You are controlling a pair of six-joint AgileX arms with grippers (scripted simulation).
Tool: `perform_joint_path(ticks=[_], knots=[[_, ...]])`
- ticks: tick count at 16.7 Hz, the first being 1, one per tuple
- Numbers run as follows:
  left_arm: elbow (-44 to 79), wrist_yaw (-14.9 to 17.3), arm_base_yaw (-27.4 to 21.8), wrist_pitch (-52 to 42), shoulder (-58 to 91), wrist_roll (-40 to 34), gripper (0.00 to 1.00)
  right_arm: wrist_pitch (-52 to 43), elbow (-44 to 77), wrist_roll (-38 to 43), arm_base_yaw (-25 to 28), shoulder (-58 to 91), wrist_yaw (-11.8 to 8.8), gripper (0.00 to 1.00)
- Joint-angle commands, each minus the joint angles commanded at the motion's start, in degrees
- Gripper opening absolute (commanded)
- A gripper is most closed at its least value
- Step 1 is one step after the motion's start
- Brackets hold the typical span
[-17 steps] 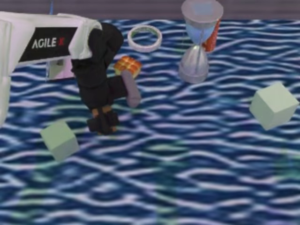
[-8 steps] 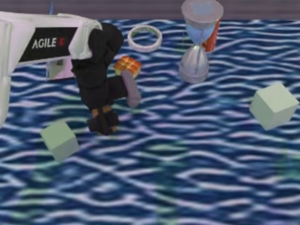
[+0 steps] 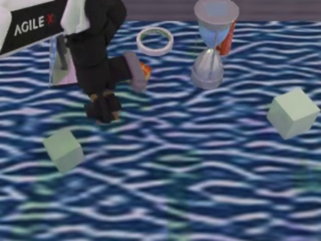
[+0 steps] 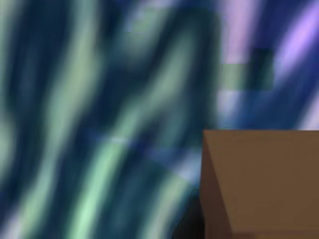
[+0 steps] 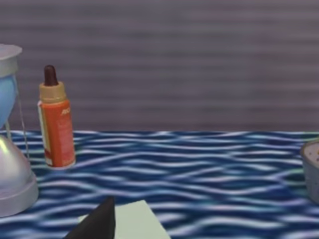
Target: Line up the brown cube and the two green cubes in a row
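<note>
Brown cube [image 4: 264, 184] fills lower right corner of left hand [image 3: 103, 108] camera view.

Left arm [image 3: 95, 45] has pulled back toward the far left corner of the table since 0.5 s ago; left gripper [image 3: 103, 108] now sits farther from the smaller green cube [image 3: 63, 149], gap between them wider. Arm now covers most of the orange-yellow bumpy cube [image 3: 145, 70], only a sliver shows. More of the flat pale object [image 3: 62, 65] by the arm is uncovered.
</note>
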Motion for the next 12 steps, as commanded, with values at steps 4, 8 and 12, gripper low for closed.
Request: perform_joint_path(ticks=[4,8,12], knots=[[0.7,0.0,0.1,-0.8,-0.4,0.0,0.00,0.0,0.0,0.0,0.0,0.0,0.0,1.00],[2.3,0.0,-2.3,-1.5,0.7,-1.1,0.00,0.0,0.0,0.0,0.0,0.0,0.0,1.00],[8.6,-0.1,-13.3,-5.1,3.8,-5.9,0.00,0.0,0.0,0.0,0.0,0.0,0.0,1.00]])
